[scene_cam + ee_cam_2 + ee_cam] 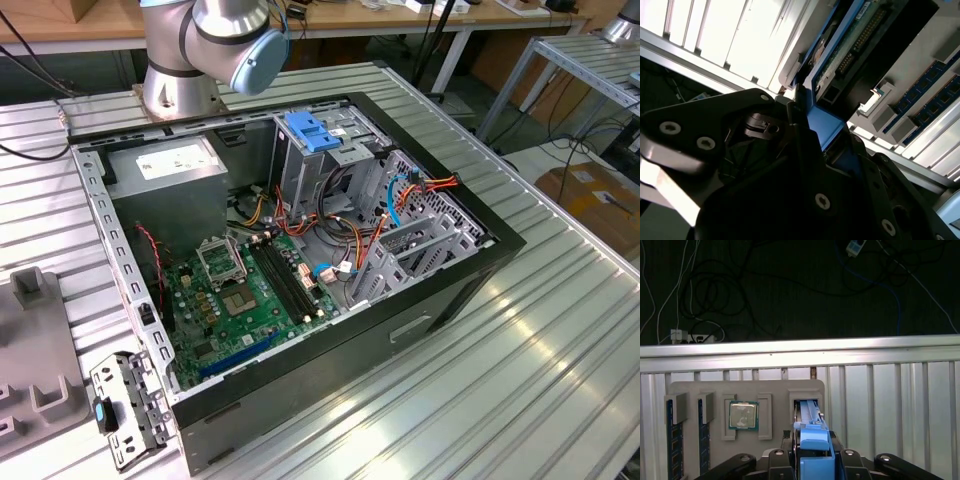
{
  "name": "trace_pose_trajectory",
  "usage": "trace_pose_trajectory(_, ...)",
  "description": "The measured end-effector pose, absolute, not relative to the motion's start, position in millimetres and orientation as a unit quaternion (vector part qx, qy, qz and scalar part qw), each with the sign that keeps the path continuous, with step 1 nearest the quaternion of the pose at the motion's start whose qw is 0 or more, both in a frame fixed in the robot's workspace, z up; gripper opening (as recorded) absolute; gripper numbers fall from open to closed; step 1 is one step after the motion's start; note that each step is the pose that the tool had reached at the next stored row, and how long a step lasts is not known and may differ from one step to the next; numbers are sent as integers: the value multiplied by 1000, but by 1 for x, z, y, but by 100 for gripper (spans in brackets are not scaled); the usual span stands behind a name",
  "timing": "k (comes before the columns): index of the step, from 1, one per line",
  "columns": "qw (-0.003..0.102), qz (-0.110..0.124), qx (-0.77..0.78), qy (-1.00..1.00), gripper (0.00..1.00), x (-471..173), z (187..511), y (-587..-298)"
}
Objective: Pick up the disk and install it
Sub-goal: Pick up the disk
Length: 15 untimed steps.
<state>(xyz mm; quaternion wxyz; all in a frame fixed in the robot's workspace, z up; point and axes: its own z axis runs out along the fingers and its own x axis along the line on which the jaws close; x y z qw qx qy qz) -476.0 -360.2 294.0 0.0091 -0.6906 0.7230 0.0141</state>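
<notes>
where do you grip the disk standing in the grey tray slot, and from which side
Pinch the disk across its two flat faces near the blue side rail on its exposed edge, coming from straight above the grey tray. It seems to stand on edge in a slot, leaving only that edge free.

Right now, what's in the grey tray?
A CPU in the square pocket, blue memory sticks in the side slots, the disk on edge in its slot. The gripper, clamped on it, hides its near end.

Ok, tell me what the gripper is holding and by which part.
The gripper appears clamped on the disk, by its blue plastic rail.
</notes>
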Motion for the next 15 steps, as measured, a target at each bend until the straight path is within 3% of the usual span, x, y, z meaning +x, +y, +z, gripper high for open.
trace_pose_trajectory(15,9,14,-691,723,37,-476,312,-360)
